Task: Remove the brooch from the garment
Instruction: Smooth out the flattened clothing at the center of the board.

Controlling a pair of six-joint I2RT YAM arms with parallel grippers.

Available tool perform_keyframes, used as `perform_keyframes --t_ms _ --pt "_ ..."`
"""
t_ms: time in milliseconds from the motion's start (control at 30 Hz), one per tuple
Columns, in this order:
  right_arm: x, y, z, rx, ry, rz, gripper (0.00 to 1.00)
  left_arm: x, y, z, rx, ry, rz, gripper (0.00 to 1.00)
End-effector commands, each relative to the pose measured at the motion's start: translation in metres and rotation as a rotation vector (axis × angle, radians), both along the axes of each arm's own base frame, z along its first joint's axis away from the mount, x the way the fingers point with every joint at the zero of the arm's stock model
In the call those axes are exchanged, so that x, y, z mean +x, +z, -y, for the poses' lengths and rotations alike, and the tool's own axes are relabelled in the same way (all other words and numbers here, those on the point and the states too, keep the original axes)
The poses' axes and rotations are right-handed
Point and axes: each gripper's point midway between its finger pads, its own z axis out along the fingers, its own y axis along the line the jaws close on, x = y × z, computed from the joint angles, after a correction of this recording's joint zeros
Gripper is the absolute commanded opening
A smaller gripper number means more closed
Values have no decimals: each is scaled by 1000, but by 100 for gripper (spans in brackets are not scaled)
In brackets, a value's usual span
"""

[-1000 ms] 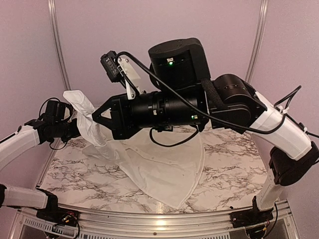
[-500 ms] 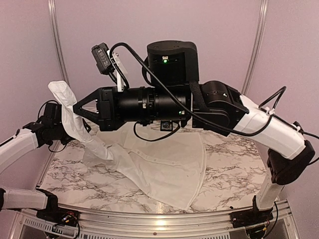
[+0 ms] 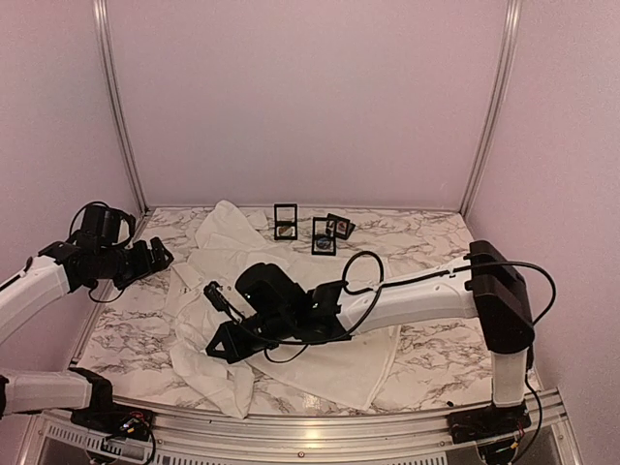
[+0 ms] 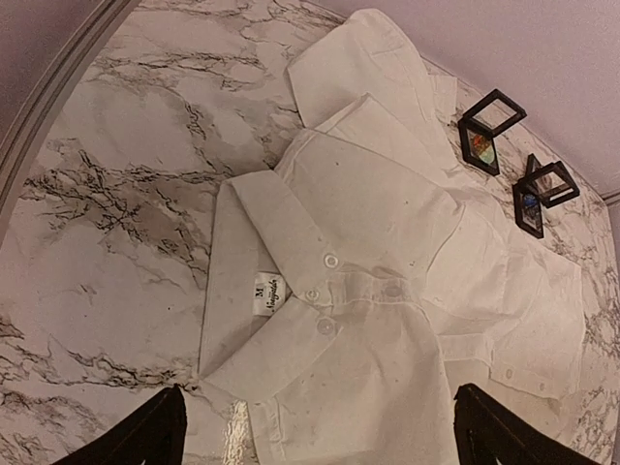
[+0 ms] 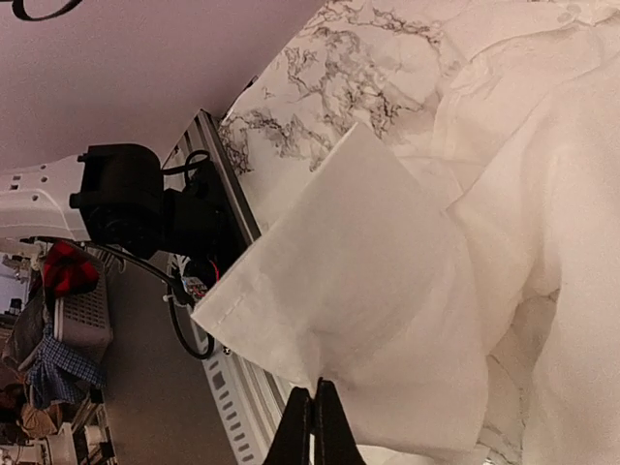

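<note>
left gripper (image 4: 320,395) hovering wide open, holding nothing, above the collar (image 4: 254,291) | right gripper (image 5: 312,389) reaching low, fingers closing tight on sleeve cloth | white shirt (image 3: 329,360) lying crumpled across the marble table (image 3: 438,254) | small black display frames (image 3: 285,221) standing behind it

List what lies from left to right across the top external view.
Left end effector → right end effector → lone black frame → pair of black frames → right arm's upright link. The garment spans the middle, so it is left out.
</note>
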Motion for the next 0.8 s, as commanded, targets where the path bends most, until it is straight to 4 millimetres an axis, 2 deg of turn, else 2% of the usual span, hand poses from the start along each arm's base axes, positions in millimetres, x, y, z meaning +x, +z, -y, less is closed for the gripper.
perform_keyframes --t_ms 0,67,133,200,267,367,533,667,767 --pt "-46 21 -16 35 111 24 0 -6 -29 6 -48 -9 -65 99" --pt "-47 1 8 -39 80 29 0 -13 -42 10 -90 -5 -100 98" --pt "-43 -12 40 -86 20 47 0 -24 -57 14 -147 7 -137 98" --pt "-39 -13 67 -119 -28 69 0 -36 -72 18 -211 29 -162 93" --pt "-38 -7 83 -131 -51 88 0 -49 -91 13 -226 73 -195 86" --pt "-41 -5 92 -129 -59 93 0 -62 -115 9 -254 125 -236 71" --pt "-41 0 90 -123 -56 106 0 -77 -143 12 -363 195 -260 52" --pt "-41 2 88 -115 -54 109 0 -71 -141 13 -415 227 -216 51" --pt "-42 3 88 -113 -53 109 0 -61 -131 0 -349 271 -166 51"
